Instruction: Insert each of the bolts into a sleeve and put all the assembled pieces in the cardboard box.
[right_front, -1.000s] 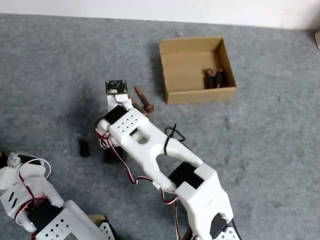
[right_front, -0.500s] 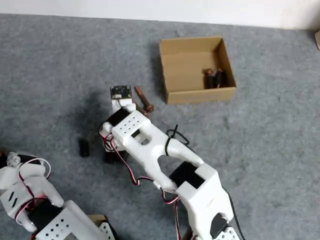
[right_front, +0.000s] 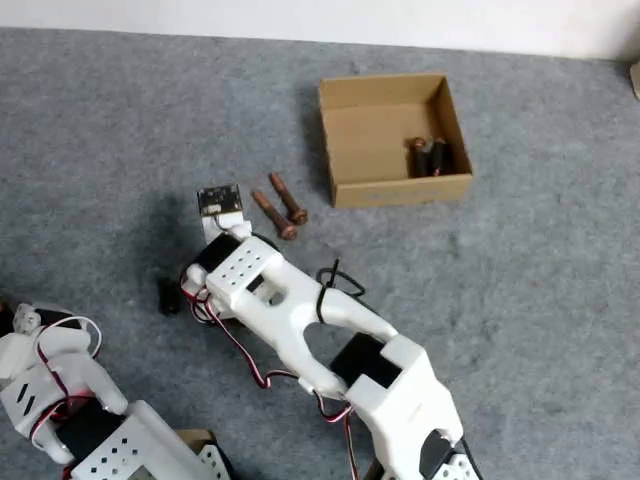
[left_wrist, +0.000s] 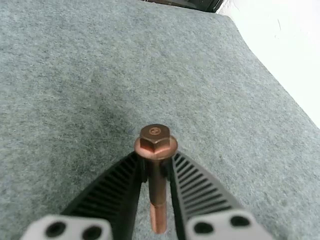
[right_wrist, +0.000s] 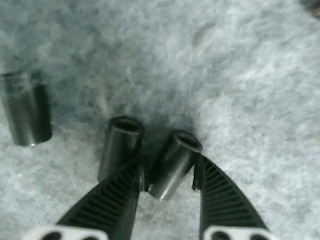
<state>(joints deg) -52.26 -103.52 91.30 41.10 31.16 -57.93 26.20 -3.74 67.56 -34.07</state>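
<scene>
Cardboard box (right_front: 375, 140) holds two assembled pieces (right_front: 428, 157) (against one side wall).

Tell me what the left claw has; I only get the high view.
Observer: The left claw is shut on a copper bolt, with the hex head sticking out past the tips.
Operator: What's under the right wrist?
Observer: The right claw straddles one dark sleeve, which leans. I cannot tell whether it is gripped.
Operator: Anything crowding it?
Observer: Yes, a second sleeve lies on its side close beside it, just outside the claw.
</scene>
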